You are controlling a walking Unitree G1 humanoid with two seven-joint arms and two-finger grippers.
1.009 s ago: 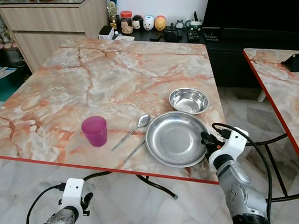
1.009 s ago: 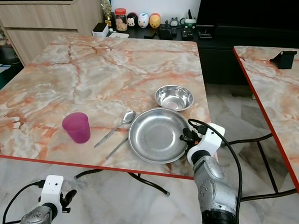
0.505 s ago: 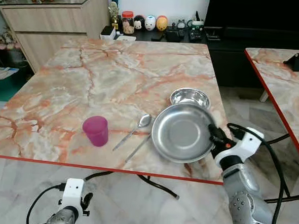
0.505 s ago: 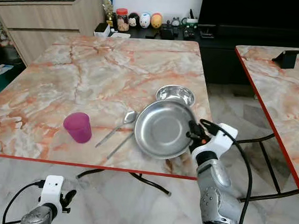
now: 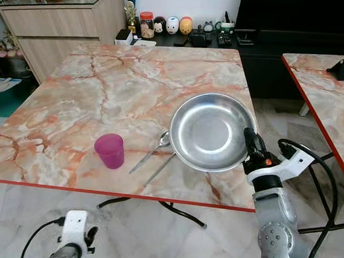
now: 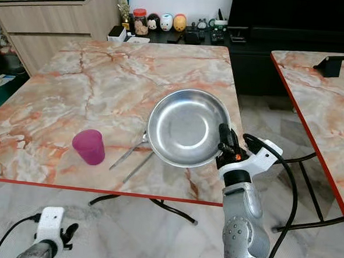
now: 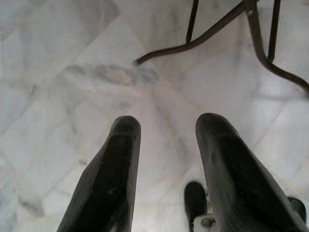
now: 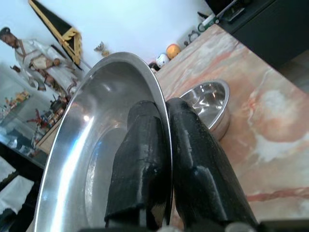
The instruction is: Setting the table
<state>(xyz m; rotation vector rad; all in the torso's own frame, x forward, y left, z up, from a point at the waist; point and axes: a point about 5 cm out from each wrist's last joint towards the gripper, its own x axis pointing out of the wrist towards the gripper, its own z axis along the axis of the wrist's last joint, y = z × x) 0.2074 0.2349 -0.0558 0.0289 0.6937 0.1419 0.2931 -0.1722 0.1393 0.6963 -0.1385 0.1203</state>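
The right tool (image 5: 248,139) pinches the rim of the steel plate (image 5: 210,131), lifted and tilted, its hollow facing the camera.

Cup (image 5: 110,150) left of spoon (image 5: 152,153), lifted plate (image 5: 210,131) right, above table (image 5: 74,99)

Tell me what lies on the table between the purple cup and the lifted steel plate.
Between the purple cup and the steel plate, held by the right gripper, a spoon and another thin utensil lie on the table, per the left eye view.
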